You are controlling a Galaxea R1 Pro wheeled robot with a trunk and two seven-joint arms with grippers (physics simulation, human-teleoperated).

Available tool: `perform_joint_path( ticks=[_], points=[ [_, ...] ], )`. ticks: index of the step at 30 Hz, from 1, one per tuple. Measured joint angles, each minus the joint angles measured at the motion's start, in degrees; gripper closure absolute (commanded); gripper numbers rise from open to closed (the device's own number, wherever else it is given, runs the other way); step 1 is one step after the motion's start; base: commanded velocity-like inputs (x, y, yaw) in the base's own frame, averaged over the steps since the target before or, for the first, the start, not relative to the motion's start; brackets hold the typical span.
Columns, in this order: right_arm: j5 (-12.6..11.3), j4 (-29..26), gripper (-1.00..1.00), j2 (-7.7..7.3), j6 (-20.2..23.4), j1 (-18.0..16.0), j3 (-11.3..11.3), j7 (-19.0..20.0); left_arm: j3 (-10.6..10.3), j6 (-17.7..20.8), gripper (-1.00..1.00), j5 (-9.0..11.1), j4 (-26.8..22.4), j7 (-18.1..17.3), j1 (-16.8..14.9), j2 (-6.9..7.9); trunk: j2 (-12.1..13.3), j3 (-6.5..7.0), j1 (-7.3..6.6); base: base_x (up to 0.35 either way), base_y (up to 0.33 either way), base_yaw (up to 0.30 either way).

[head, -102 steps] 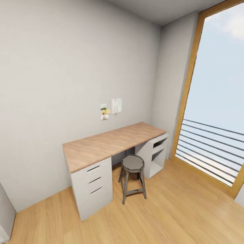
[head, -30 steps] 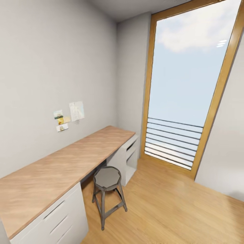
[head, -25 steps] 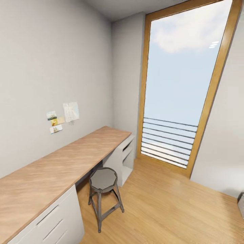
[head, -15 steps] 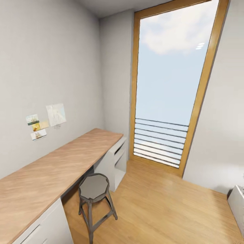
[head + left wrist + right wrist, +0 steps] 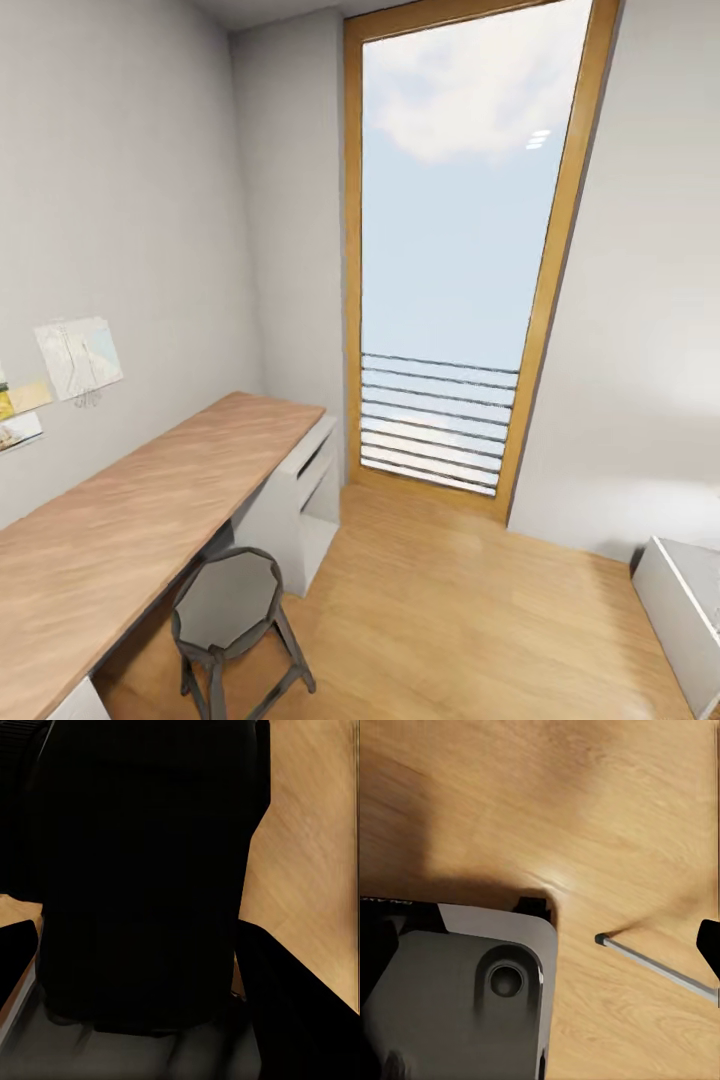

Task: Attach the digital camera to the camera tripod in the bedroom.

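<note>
The digital camera is out of view, and of the camera tripod only a leg shows, at the right of the right wrist view. In the left wrist view my left gripper (image 5: pixel 139 930) hangs in front of my own black body (image 5: pixel 142 855), its two dark fingers (image 5: pixel 300 1005) wide apart with nothing between them. In the right wrist view my right gripper (image 5: pixel 544 934) points down at the light wood floor (image 5: pixel 607 810). One dark fingertip (image 5: pixel 709 939) sits at the picture's edge, and the gap holds nothing.
A long wooden desk (image 5: pixel 130 500) on white drawer units runs along the left wall, with a grey metal stool (image 5: pixel 228 600) in front. A tall wood-framed window (image 5: pixel 450 250) is straight ahead. A white unit (image 5: pixel 690 600) stands at the lower right. Wood floor (image 5: pixel 450 620) lies between.
The whole head view has swung to the right. The desk and stool now sit at the left edge, the window is centred, and a white unit has come in at the lower right.
</note>
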Motion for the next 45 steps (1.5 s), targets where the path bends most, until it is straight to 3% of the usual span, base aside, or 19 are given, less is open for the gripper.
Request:
perform_joint_path(
  ticks=[31, 45],
  points=[
    [0.0, 0.0, -1.0, 0.07, 0.0, 0.0, 0.0, 0.0, 0.0, 0.0, 1.0, 0.0, 0.0, 0.0, 0.0, 0.01, 0.0, 0.0, 0.0, 0.318, 0.0, -0.245],
    [0.0, 0.0, -1.0, -0.02, 0.2, 0.0, -0.1, 0.0, 0.0, 0.0, 1.0, 0.0, 0.0, 0.0, 0.0, 0.01, 0.0, 0.0, 0.03, 0.048, 0.0, -0.264]
  ],
)
